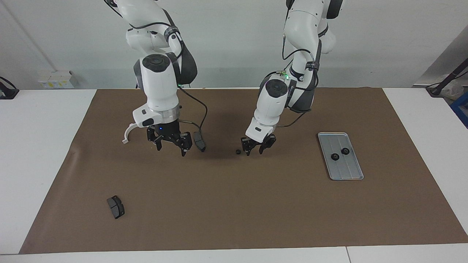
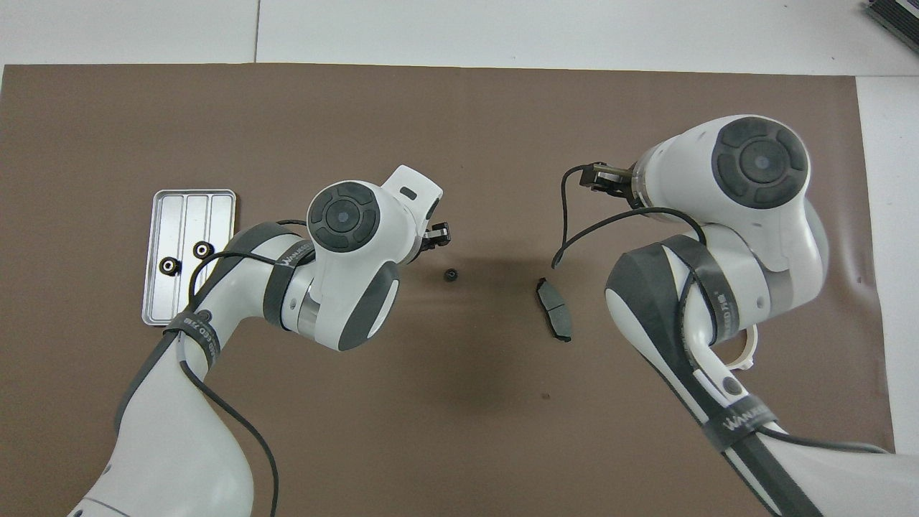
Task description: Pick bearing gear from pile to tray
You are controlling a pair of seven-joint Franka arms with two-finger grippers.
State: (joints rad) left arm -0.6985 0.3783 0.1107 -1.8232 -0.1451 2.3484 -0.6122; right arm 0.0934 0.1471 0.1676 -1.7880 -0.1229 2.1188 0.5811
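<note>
Loose gear [image 1: 238, 152] lay just beside left gripper [image 1: 255, 149], fingers parted, empty. Right gripper [image 1: 170, 143] waited, fingers wide, empty. Next: straddle gear, close, carry to tray [image 1: 351, 175].

Black gear [image 1: 238, 152] — silver-grey tray [image 1: 350, 174]

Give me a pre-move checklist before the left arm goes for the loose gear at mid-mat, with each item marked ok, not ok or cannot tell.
1. Loose gear lies free on the mat, nothing on it: ok.
2. Left gripper lined up over the gear: not ok, it hangs just beside it, toward the tray's end.
3. Left gripper holds nothing: ok.
4. Left gripper open enough for the gear: cannot tell.
5. Right gripper out of the way: ok, open, over the mat beside a grey pad.
6. Tray has room: ok, two gears on it, most ridges bare.
</note>
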